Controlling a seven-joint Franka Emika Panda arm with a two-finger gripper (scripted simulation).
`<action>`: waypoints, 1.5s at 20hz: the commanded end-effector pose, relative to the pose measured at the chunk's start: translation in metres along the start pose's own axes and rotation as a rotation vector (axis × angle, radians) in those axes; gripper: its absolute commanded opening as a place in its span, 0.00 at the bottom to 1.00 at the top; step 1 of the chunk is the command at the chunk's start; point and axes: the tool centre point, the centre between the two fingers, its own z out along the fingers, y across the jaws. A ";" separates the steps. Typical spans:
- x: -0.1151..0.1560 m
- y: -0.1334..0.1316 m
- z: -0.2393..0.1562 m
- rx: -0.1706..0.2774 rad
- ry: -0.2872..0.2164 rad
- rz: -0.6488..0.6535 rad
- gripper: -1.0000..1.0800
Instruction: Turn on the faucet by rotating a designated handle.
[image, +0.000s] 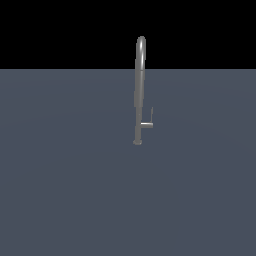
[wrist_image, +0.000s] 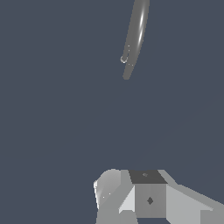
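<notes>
Slim glossy grey faucet (image: 140, 90), hooked arch atop; small L-shaped handle (image: 148, 121) low beside it. Blocky pale gripper (wrist_image: 148, 199) well apart; opening indiscernible.

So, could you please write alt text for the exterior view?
A tall grey faucet with an arched top stands on a flat blue-grey surface. A small L-shaped handle sticks out near its base, toward the exterior view's right. No robot arm is visible.

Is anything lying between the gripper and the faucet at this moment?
No. In the wrist view the stretch from the gripper to the faucet is bare grey floor. The exterior view shows no gripper.
</notes>
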 end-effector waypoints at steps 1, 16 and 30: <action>0.000 0.000 0.000 0.000 0.000 0.000 0.00; 0.031 0.000 0.003 0.073 -0.067 0.076 0.00; 0.108 0.008 0.021 0.260 -0.238 0.267 0.00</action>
